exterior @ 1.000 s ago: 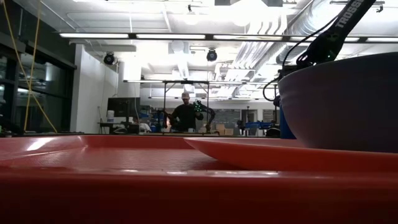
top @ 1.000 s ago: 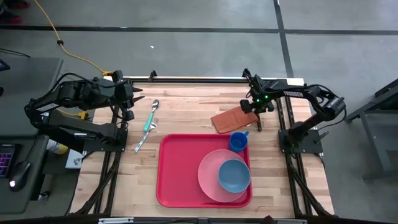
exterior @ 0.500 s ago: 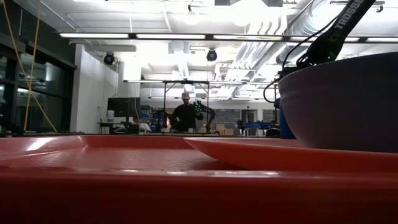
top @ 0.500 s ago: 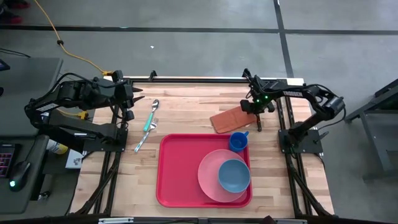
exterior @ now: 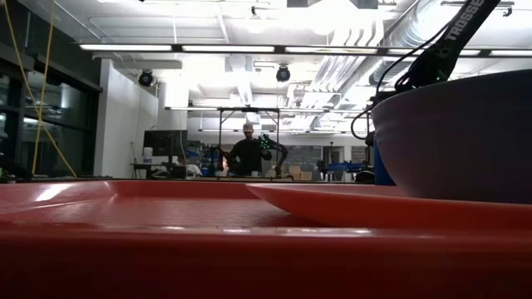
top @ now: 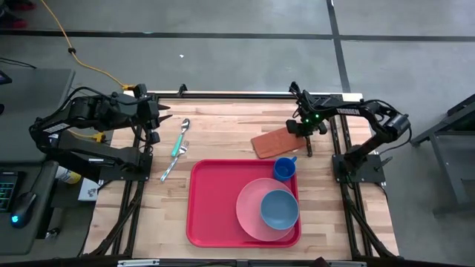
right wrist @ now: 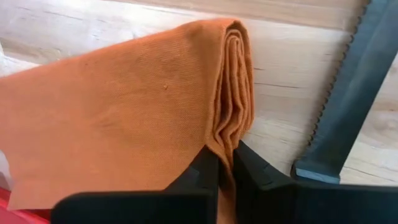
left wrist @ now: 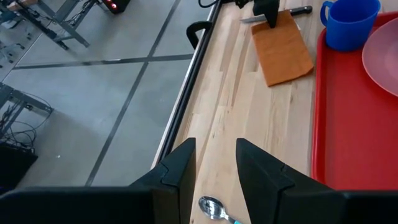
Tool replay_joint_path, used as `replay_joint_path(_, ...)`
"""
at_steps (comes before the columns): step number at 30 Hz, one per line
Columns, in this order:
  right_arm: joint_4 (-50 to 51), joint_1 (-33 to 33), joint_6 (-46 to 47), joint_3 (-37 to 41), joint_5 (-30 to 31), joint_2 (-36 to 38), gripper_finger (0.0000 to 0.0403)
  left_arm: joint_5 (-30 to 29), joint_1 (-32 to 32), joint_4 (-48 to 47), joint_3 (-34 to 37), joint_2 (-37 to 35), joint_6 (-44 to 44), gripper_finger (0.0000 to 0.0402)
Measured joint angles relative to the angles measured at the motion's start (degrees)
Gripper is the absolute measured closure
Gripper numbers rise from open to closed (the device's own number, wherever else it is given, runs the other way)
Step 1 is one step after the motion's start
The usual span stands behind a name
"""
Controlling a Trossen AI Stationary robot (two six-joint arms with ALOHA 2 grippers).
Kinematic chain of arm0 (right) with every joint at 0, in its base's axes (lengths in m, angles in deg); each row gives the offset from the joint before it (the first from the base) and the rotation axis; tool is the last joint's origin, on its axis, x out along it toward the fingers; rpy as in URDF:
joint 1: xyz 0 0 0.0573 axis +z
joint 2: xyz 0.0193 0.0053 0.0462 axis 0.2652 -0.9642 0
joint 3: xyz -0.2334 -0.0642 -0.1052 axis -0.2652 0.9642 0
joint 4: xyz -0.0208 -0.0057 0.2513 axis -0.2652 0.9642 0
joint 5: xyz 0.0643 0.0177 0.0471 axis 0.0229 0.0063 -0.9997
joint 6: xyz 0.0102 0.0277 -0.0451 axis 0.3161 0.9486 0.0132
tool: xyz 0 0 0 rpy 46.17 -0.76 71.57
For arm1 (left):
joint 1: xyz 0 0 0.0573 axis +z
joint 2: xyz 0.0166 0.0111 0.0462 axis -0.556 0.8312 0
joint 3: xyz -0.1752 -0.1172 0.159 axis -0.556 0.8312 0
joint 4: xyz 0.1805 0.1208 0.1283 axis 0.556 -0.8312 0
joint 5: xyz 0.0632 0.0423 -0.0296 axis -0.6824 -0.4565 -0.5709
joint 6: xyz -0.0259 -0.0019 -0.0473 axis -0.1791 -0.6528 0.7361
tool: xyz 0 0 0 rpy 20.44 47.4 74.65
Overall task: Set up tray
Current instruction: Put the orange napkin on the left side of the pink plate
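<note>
The red tray (top: 215, 208) lies on the wooden table and carries a pink plate (top: 249, 211), a blue bowl (top: 279, 208) on the plate, and a blue cup (top: 284, 168) in its far right corner. Just beyond it an orange napkin (top: 273, 141) lies flat on the table. My right gripper (right wrist: 225, 163) is shut on the napkin's right end. My left gripper (left wrist: 214, 168) hovers open at the table's far left, above a spoon (left wrist: 214, 208), touching nothing. My right gripper pinches the napkin's folded end (right wrist: 233, 106) between its two fingers (right wrist: 199, 174). Several layers are bunched up into a ridge there. The fingers come steeply from above. The rest of the napkin lies flat on the table.
A dark serrated knife (right wrist: 348, 106) lies on the wood right beside the napkin's held end. A spoon and a fork (top: 177, 148) lie on the table left of the tray. A person (exterior: 248, 154) stands far off in the room.
</note>
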Motion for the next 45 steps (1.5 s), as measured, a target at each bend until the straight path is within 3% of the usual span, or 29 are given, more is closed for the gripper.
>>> replay_joint_path(9,-2.23,0.20,-0.35,0.19,1.49,2.71,0.0401,0.00,0.00,0.00,0.00,-0.01,-0.15,0.0257)
replay_joint_path(30,-10.41,2.01,-0.10,-1.49,2.35,21.81,0.0403,-0.04,0.00,0.11,0.00,-0.02,-0.14,0.0257)
replay_joint_path(34,-8.37,3.79,-1.90,-7.76,4.02,23.32,0.0403,-0.07,0.00,0.13,0.00,-0.02,-0.13,0.0257)
replay_joint_path(45,14.82,8.71,-11.18,-36.55,8.43,18.81,0.0402,-0.81,0.00,0.13,0.00,-0.02,-0.13,0.0257)
